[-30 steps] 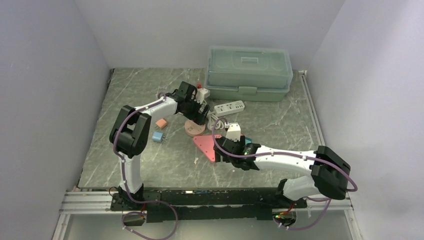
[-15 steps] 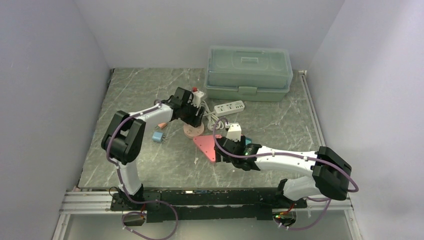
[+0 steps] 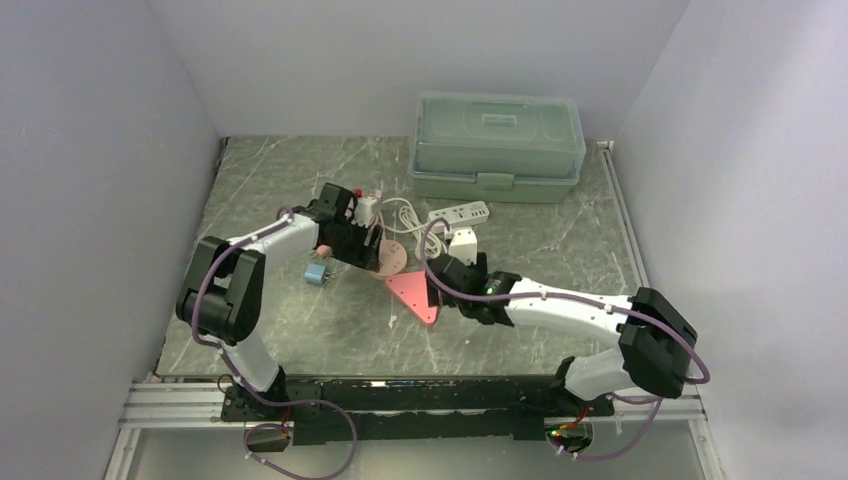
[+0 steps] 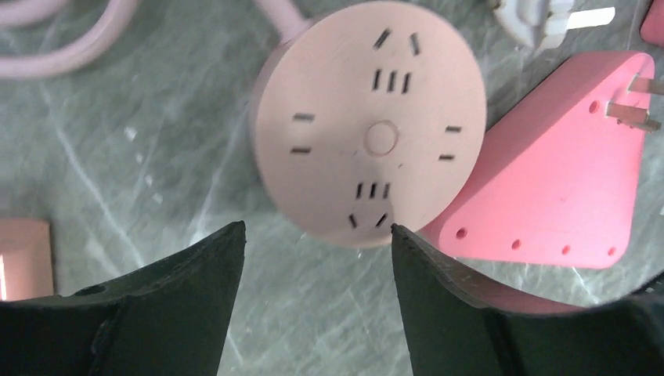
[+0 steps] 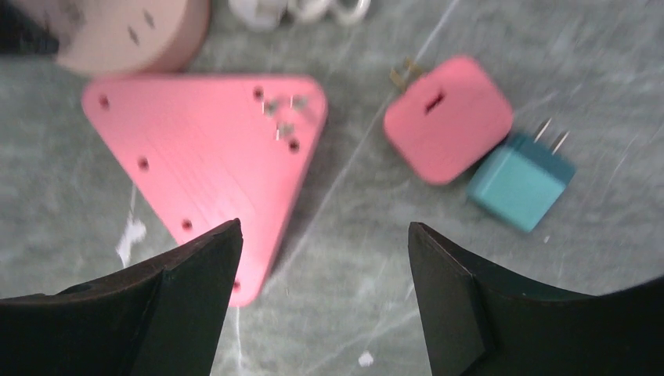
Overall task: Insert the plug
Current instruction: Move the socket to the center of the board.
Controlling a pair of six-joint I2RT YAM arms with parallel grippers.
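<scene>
Left end effector [image 4: 315, 231]: your jaws stand wide (nothing between them).
Round pink socket [image 4: 368, 133]: just ahead of it.
Right end effector [image 5: 322, 227]: wide, empty.
Pink plug [image 5: 448, 117]: ahead of it.

A round pink socket [image 4: 368, 125] just beyond parted fingers [image 4: 188, 290], seemingly against a triangular pink adapter [image 4: 548, 180].

Round pink socket [image 4: 368, 133]: pale disc, lying flat, face up, slot groups ringed about a central button. All visible slots are unoccupied. Its cord [image 4: 283, 16] leaves at 11 o'clock.

Triangular pink adapter [image 4: 548, 188]: flat, with rounded corners, small holes along its edges and metal prongs at one corner. It lies against the socket at its 4 o'clock.

Pink square plug [image 5: 446, 117]: at 3 o'clock of the adapter, apart from it, prongs pointing to 10 o'clock.

Teal plug [image 5: 521, 184]: boxy, touching the pink square plug at its 4 o'clock, two prongs pointing to 1 o'clock.
</scene>
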